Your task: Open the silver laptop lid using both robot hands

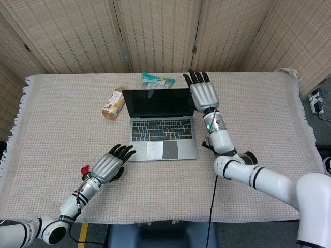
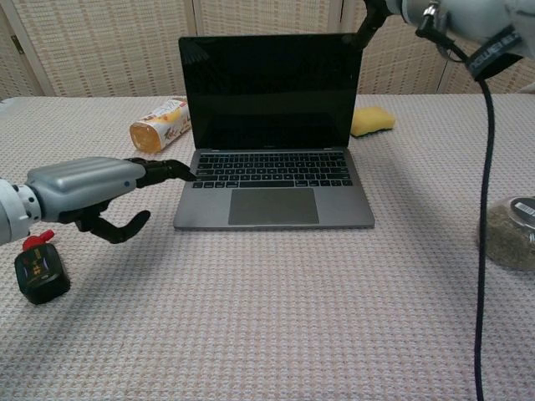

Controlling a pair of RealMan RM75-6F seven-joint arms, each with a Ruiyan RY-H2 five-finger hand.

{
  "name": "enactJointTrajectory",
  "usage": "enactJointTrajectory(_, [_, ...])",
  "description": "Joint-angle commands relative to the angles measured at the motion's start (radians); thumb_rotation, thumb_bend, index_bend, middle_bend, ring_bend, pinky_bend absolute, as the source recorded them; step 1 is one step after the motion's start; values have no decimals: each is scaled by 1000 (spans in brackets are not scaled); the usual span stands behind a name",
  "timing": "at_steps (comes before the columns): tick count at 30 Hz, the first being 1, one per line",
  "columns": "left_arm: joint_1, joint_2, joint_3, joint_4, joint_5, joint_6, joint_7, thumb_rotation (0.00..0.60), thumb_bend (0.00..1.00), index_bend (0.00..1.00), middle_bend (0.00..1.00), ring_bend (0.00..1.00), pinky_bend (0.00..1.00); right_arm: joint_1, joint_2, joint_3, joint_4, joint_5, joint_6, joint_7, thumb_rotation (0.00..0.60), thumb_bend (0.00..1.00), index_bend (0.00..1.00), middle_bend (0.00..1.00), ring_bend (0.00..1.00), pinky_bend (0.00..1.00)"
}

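The silver laptop point(image 1: 161, 129) stands open in the middle of the table, its dark screen point(image 2: 272, 92) upright and facing me. My right hand point(image 1: 202, 94) hovers by the lid's top right corner with fingers spread and nothing in it; the chest view shows only a finger point(image 2: 368, 29) next to that corner and the wrist. My left hand point(image 1: 109, 164) is raised above the cloth left of the laptop's front left corner. Its fingers point(image 2: 159, 171) stretch toward the left edge of the base, thumb hanging below, holding nothing.
An orange bottle point(image 1: 113, 102) lies left of the lid and a teal packet point(image 1: 158, 79) behind it. A yellow sponge point(image 2: 372, 119) sits right of the screen. A small black device point(image 2: 38, 267) with a red cap is under my left forearm. A round jar point(image 2: 510, 230) and a hanging black cable point(image 2: 485, 209) are at the right.
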State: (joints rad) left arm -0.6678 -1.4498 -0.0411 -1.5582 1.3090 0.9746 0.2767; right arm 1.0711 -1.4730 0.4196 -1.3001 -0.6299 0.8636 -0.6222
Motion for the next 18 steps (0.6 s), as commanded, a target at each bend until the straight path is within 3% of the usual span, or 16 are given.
enactJointTrajectory(1, [35, 42, -22, -31, -2, 63, -32, 600, 736, 76, 37, 0, 0, -151, 177, -61, -238, -169, 76, 135, 600, 550, 0, 0, 0, 0])
enactJointTrajectory(7, [109, 129, -38, -76, -4, 171, -94, 600, 736, 84, 44, 0, 0, -311, 327, -148, -433, -368, 140, 287, 600, 550, 0, 0, 0, 0])
enactJointTrajectory(18, [292, 233, -13, -105, 61, 421, -193, 600, 736, 102, 52, 8, 0, -605, 419, -345, -484, -743, 402, 530, 600, 550, 0, 0, 0, 0])
